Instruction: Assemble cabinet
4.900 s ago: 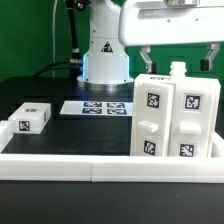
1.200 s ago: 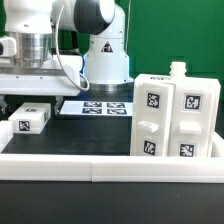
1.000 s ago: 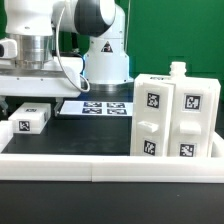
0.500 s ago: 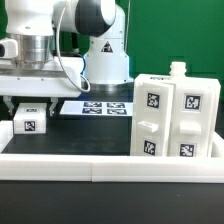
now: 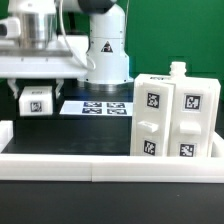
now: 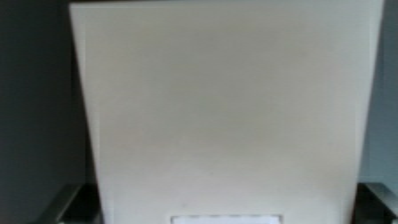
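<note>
Clamped on a small white plastic block (image 5: pixel 36 99) bearing a black-and-white tag, the two-finger gripper (image 5: pixel 36 103) holds it above the black table (image 5: pixel 90 135) at the exterior view's left. In the wrist view the block's plain white face (image 6: pixel 214 100) fills nearly the whole frame. Nearest the camera runs the table's low white rim (image 5: pixel 70 165). Behind it, at the exterior view's right, stands the large white tagged cabinet box (image 5: pixel 175 115). Farther back lies the marker board (image 5: pixel 100 107).

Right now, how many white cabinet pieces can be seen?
2: small block in the hand, exterior view's left; large box standing at its right. Others may be hidden.
</note>
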### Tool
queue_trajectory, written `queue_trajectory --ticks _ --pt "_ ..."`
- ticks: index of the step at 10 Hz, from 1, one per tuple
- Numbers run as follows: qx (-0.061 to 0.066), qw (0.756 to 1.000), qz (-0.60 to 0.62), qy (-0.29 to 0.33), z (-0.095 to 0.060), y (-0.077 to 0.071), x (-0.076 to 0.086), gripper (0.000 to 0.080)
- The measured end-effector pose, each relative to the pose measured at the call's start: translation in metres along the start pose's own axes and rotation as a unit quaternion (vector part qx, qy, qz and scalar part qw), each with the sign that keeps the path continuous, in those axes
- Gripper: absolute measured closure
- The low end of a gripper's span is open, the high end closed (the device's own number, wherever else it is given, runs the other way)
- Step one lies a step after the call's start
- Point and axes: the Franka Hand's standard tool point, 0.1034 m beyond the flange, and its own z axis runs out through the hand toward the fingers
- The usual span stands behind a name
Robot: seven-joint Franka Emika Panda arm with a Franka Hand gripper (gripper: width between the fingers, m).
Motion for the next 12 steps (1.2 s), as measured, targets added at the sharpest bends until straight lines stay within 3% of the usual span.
queue_trajectory --ticks 1,3,5,7,9,12 --pt "0.009 1.000 0.014 0.000 -0.019 -0.016 0.008 0.0239" --pt "0.007 0.999 0.044 0.011 -0.052 -0.049 0.027 0.0238" --pt "-0.014 0.998 0.062 0.016 -0.078 -0.092 0.050 0.0238" --pt "-0.021 0.996 0.084 0.012 -0.094 -0.130 0.089 0.0238" --pt "-0.025 0.994 0.102 0.015 -0.098 -0.150 0.128 0.0238" --pt "-0.023 0.995 0.093 0.012 -0.094 -0.148 0.121 0.0238"
